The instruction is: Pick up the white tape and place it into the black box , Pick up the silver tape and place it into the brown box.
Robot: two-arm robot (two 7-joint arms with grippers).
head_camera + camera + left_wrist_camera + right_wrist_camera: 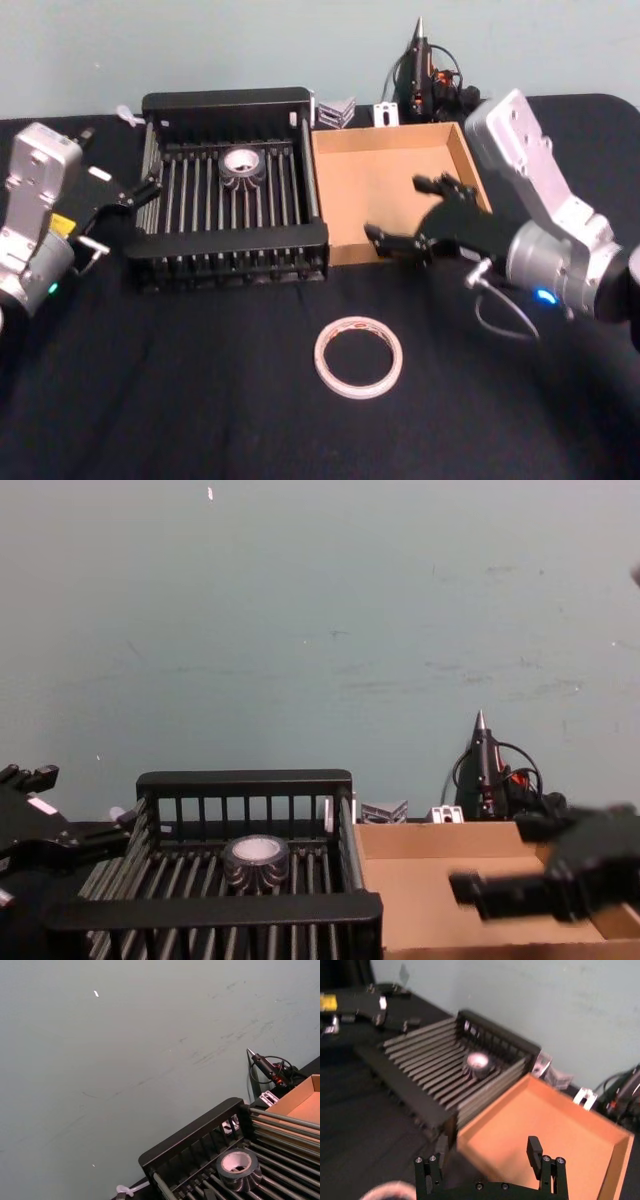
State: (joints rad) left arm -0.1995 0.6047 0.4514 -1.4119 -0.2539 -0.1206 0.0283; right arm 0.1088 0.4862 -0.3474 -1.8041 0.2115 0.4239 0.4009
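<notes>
With the silver tape in the black box, the open, empty right gripper over the brown box could nudge the flat white tape aside when reaching.

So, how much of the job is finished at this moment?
None of it. The silver tape lies inside the black box. The white tape is on the table in front of the boxes, untouched, and the brown box holds nothing. The right tool is open above the brown box's front part, holding nothing. The left tool is open beside the black box. Left: the white tape into the black box and the silver tape into the brown box.
</notes>
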